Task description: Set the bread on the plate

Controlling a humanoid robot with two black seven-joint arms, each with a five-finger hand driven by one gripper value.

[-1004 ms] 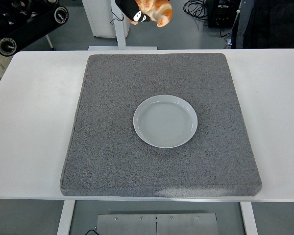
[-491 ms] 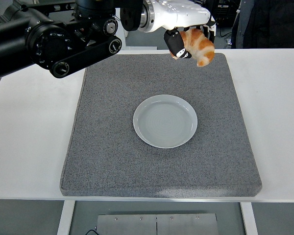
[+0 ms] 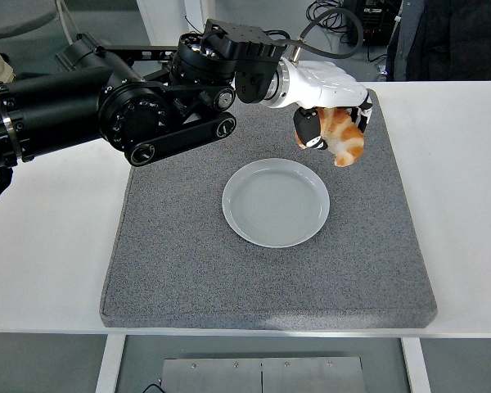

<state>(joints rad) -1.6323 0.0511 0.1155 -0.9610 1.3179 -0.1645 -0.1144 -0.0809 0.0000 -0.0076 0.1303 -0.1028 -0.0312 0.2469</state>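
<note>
Since half a second ago the left arm has swung lower, carrying the bread toward the plate (image 3: 276,202). Going left to right from that plate: its left rim sits bare on the grey mat (image 3: 180,262), and just past its upper-right rim hangs the left robot hand (image 3: 327,131), fingers wrapped around the bread (image 3: 344,137). Bread's long axis points down, so I'd guess the drop needs a short shift down-left. Right arm isn't showing.
</note>
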